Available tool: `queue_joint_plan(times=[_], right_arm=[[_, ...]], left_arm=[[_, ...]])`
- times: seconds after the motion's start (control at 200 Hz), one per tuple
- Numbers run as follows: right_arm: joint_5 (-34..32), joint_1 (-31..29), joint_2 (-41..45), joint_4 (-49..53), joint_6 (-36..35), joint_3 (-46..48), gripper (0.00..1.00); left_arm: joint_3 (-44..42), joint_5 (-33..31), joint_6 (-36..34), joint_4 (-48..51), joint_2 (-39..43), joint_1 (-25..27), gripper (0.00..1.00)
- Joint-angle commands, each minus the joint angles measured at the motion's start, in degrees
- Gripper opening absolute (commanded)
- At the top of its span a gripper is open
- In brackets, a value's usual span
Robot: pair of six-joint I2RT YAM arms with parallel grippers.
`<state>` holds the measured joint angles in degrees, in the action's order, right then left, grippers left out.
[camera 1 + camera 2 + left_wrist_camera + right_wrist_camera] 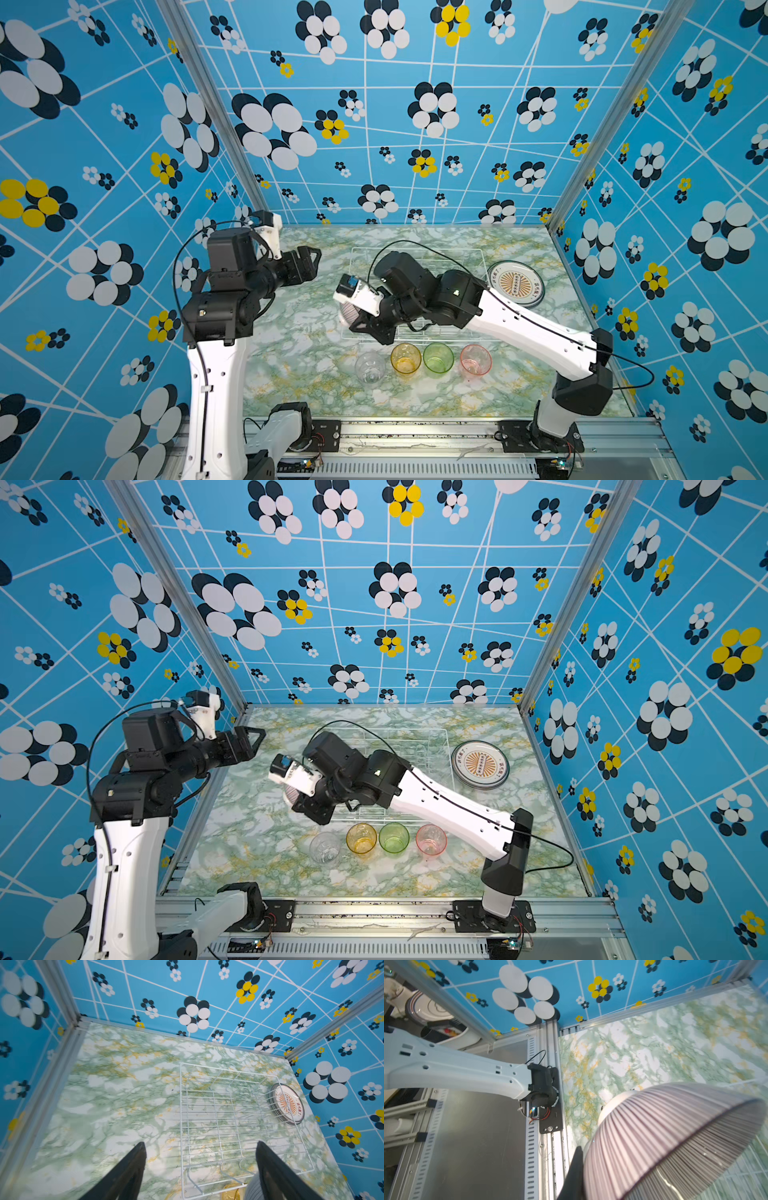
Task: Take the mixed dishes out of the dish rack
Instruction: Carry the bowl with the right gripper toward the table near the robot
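The white wire dish rack (415,250) (386,730) (228,1105) stands mid-table; no dish shows among its wires in the left wrist view. My right gripper (361,326) (309,806) is shut on the pinkish-purple ribbed bowl (345,316) (664,1136), held tilted off the table by the rack's front left corner. One finger (578,1153) presses the bowl's outer wall. My left gripper (311,262) (200,1144) hangs open and empty, high over the table's back left. Printed plates (515,284) (480,764) (287,1104) lie stacked right of the rack.
In front of the rack, upright on the marble tabletop (299,353), stand a clear tumbler (370,368), an amber one (405,357), a green one (438,357) and a pink one (476,359). Patterned walls close in three sides. A metal rail (415,432) runs along the front.
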<state>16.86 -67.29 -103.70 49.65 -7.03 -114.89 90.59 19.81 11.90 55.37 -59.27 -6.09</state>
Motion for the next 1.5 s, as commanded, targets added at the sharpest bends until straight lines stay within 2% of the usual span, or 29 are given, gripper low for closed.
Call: queue_joint_plan(times=[0.0, 0.16, 0.245, 0.415, 0.765, 0.915, 1.12, 1.345, 1.495], right_arm=[[0.25, -1.84, -6.13, 9.05, -7.31, -7.05, 0.00], [-1.39, -6.96, -18.10, 13.78, -8.70, -17.16, 0.00], [-5.31, -9.07, -24.74, 16.53, -8.87, -22.87, 0.00], [-10.36, -10.21, -33.83, 18.97, -7.57, -30.50, 0.00], [-23.24, -11.20, -40.48, 18.19, -8.35, -30.55, 0.00], [-23.94, -11.16, -42.77, 18.73, -9.44, -30.56, 0.00], [-28.38, -11.18, -44.91, 17.79, -11.47, -30.49, 0.00], [-28.47, -11.15, -46.14, 17.68, -12.31, -30.49, 0.00], [-27.88, -11.27, -46.24, 17.82, -12.59, -30.53, 0.15]], left_arm=[[2.97, -4.05, -4.05, 7.34, 1.61, -3.00, 0.85], [5.43, -4.72, -4.68, 8.23, 5.81, -5.81, 0.85], [7.04, -4.71, -5.04, 9.00, 7.10, -5.89, 0.85], [7.02, -3.59, -5.13, 8.64, 9.18, -5.93, 0.84], [2.34, 0.56, -3.58, 5.67, 11.27, -5.92, 0.83], [1.16, 1.44, -3.11, 4.69, 11.58, -5.89, 0.81], [-0.19, 1.76, -3.11, 4.10, 12.03, -5.87, 0.81], [-2.05, 2.07, -2.77, 2.97, 11.84, -5.92, 0.81], [-2.61, 2.75, -2.42, 2.21, 11.67, -5.92, 0.81]])
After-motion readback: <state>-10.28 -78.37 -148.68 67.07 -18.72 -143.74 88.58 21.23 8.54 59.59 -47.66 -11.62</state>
